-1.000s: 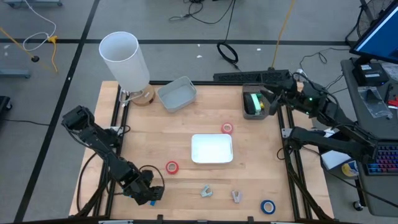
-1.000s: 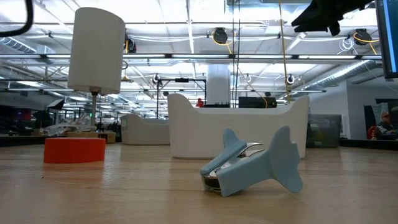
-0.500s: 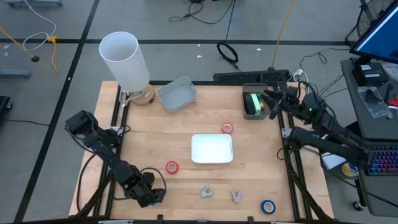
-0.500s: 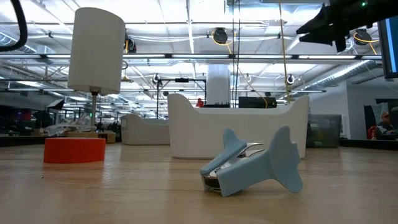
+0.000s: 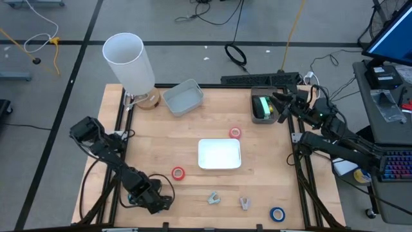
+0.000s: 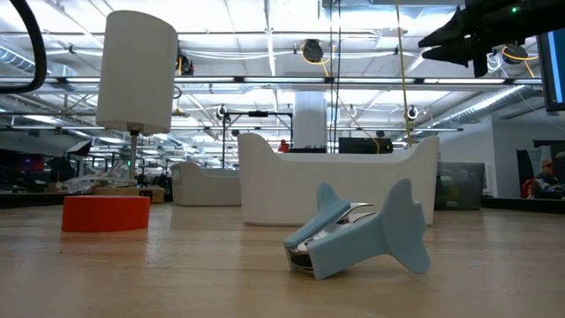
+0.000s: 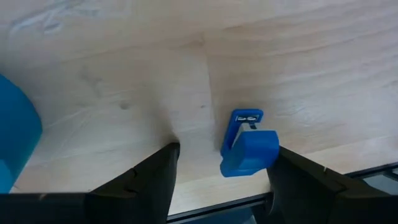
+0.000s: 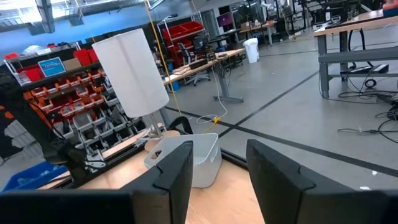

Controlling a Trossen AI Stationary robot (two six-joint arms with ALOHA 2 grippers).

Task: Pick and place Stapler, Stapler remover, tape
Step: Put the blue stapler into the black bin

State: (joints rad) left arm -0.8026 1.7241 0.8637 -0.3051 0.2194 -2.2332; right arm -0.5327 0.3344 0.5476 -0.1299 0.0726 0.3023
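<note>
My left gripper (image 5: 153, 201) is open, low over the table's near left corner. In the left wrist view its fingers (image 7: 225, 148) stand on either side of a small blue stapler on the wood, close to one finger. My right gripper (image 5: 282, 107) is open and empty, raised beside the dark grey bin at the far right; it also shows in the low view (image 6: 455, 35). Two red tape rolls (image 5: 235, 133) (image 5: 177, 173) and a blue tape roll (image 5: 277, 214) lie on the table. Two pale blue stapler removers (image 5: 213, 198) (image 5: 244, 203) lie near the front edge.
A white tray (image 5: 219, 154) sits mid-table. A grey bin (image 5: 183, 96) and a tall white cylinder on a stand (image 5: 129, 58) are at the far left. A large blue shape (image 7: 12, 146) shows at the edge of the left wrist view.
My right gripper has come down a little and tipped, staying beside the dark grey bin. My left arm has shifted slightly toward the table's near edge, its gripper staying low at the near left corner.
</note>
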